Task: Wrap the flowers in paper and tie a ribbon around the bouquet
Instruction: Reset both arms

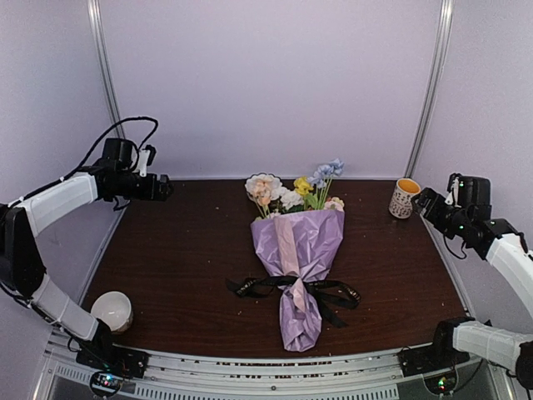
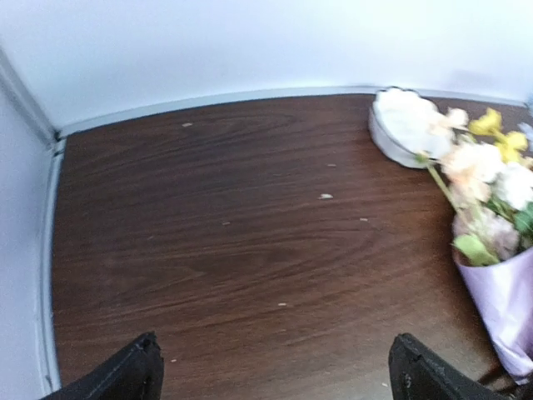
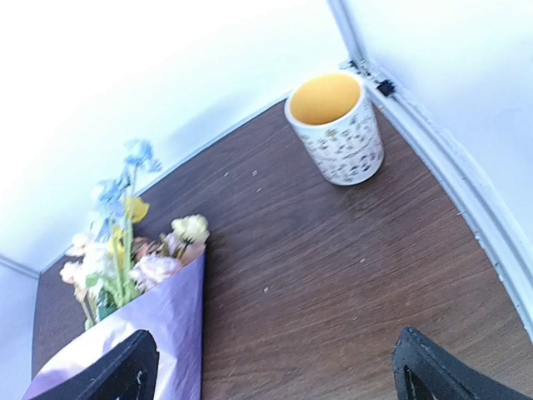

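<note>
The bouquet lies in the middle of the dark table, a cone of lilac paper (image 1: 298,250) with its narrow end toward me. The flowers (image 1: 291,193) stick out of the wide far end. The black ribbon (image 1: 296,290) is tied around the cone's narrow part, its tails spread to both sides. My left gripper (image 1: 165,188) hangs raised at the far left, open, with nothing between its fingers (image 2: 141,371); its view catches the flowers (image 2: 483,175) and paper (image 2: 504,300) at the right edge. My right gripper (image 1: 420,200) is raised at the far right, open and empty, with the paper (image 3: 158,325) beside its left finger (image 3: 133,367).
A patterned mug (image 1: 405,197) with a yellow inside (image 3: 337,125) stands at the back right corner, close to my right gripper. A white round cup (image 1: 112,311) sits at the near left edge. Pale walls close in the back and both sides.
</note>
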`<state>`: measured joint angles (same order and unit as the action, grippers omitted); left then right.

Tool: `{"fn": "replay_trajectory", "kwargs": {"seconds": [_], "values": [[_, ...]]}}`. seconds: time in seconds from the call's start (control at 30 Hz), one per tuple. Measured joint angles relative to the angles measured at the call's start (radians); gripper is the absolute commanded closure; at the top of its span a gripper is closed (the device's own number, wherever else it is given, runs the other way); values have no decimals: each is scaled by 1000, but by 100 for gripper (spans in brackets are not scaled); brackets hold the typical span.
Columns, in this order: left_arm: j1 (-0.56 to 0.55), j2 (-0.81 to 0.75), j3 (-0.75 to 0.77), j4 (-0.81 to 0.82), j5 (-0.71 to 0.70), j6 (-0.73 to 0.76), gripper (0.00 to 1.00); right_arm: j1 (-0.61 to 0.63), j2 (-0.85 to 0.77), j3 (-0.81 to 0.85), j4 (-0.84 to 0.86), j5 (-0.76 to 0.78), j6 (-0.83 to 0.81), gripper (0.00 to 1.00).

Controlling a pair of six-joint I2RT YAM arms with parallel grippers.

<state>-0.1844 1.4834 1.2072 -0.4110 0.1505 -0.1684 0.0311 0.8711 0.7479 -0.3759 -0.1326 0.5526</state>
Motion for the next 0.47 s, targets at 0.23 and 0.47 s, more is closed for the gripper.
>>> {"fn": "replay_trajectory", "kwargs": {"seconds": [0.23,0.47], "values": [[56,4,-161,61,-182,-67,2,-27,-61,-181,149,-13,40,0],[56,3,-188,121,-227,-77,2,-32,-117,-237,183,-55,29,0]]}}
